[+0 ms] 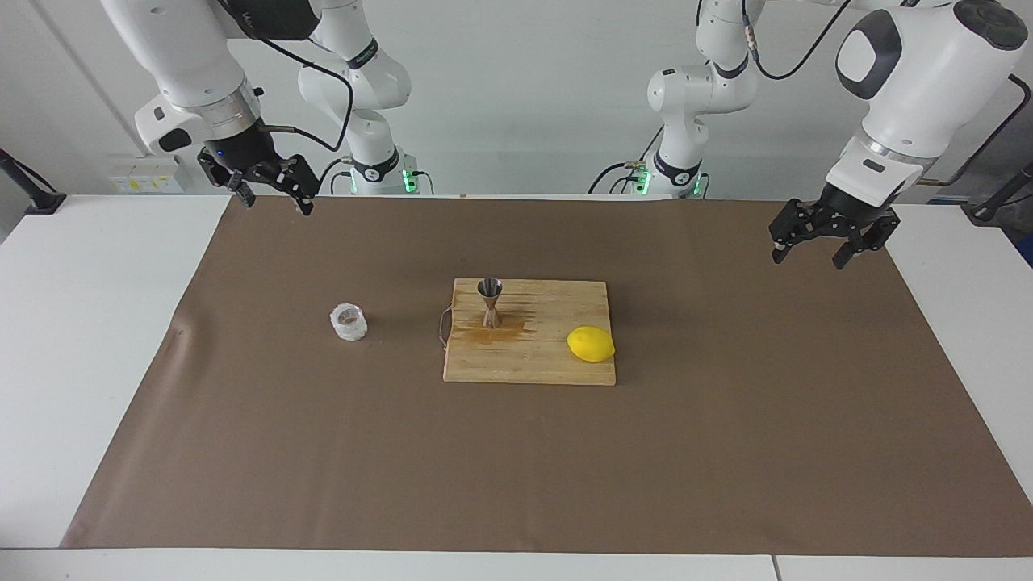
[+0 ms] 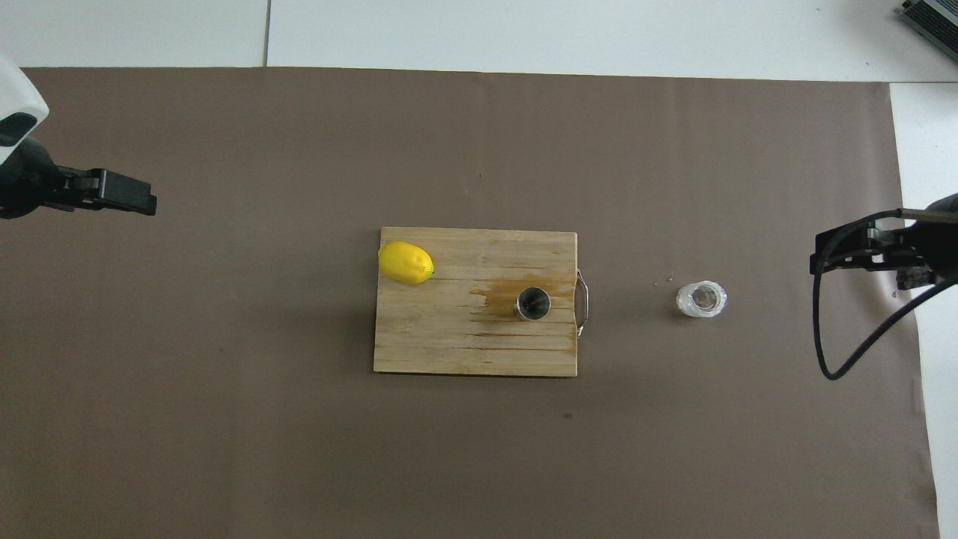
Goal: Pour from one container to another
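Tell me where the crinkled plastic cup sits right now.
The plastic cup stands upright on the brown mat, beside the cutting board's handle end, toward the right arm's end of the table.

The jigger (image 1: pixel 490 302) is shiny polished metal, standing on a wooden board (image 1: pixel 549 363) of pale matt slats with a darker stain around it. Beside the board, the cup (image 1: pixel 349 322) is crinkled translucent plastic on matt brown paper (image 1: pixel 516 468) covering the smooth white worktop (image 1: pixel 81 339).
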Robot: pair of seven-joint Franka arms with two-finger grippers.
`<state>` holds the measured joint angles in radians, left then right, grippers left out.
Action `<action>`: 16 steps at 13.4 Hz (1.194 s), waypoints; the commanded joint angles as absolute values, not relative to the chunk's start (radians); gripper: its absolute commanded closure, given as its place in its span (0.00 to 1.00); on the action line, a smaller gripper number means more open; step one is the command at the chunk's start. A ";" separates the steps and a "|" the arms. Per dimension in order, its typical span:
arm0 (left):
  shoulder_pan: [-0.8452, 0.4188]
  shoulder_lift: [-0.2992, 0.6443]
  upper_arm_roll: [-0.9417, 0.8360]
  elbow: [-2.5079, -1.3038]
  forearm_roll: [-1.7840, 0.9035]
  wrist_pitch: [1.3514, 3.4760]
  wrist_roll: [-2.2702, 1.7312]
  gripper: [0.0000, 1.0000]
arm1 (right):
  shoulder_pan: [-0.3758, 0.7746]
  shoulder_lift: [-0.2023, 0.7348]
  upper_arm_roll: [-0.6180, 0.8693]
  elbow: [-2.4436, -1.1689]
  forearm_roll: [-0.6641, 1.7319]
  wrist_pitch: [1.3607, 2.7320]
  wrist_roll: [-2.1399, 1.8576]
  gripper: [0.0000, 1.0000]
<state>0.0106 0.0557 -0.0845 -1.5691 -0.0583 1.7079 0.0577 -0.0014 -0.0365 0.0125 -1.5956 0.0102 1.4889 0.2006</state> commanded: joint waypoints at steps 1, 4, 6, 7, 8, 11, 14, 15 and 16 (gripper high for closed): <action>0.040 0.026 -0.094 -1.585 -0.043 1.681 0.067 0.00 | -0.014 -0.051 0.014 -1.608 0.034 1.480 0.172 0.00; 0.026 0.025 -0.104 -1.548 0.044 1.591 0.072 0.00 | -0.014 -0.049 0.014 -1.608 0.034 1.480 0.172 0.00; 0.028 0.023 -0.103 -1.528 0.040 1.556 0.072 0.00 | -0.014 -0.051 0.012 -1.608 0.034 1.480 0.172 0.00; 0.028 0.023 -0.104 -1.519 0.040 1.543 0.069 0.00 | -0.014 -0.051 0.012 -1.608 0.034 1.480 0.172 0.00; 0.028 0.021 -0.104 -1.519 0.038 1.542 0.068 0.00 | -0.014 -0.049 0.012 -1.608 0.034 1.480 0.172 0.00; 0.035 -0.005 -0.095 -1.528 -0.015 1.548 0.067 0.00 | -0.012 -0.055 0.014 -1.608 0.034 1.464 0.192 0.00; 0.032 -0.012 -0.097 -1.545 -0.015 1.554 0.067 0.00 | -0.024 -0.063 0.008 -1.606 0.034 1.448 0.175 0.00; 0.032 -0.020 -0.097 -1.557 -0.015 1.554 0.071 0.00 | -0.026 -0.063 0.008 -1.608 0.034 1.448 0.158 0.00; 0.035 -0.021 -0.095 -1.557 -0.015 1.545 0.071 0.00 | -0.025 -0.063 0.008 -1.608 0.034 1.448 0.141 0.00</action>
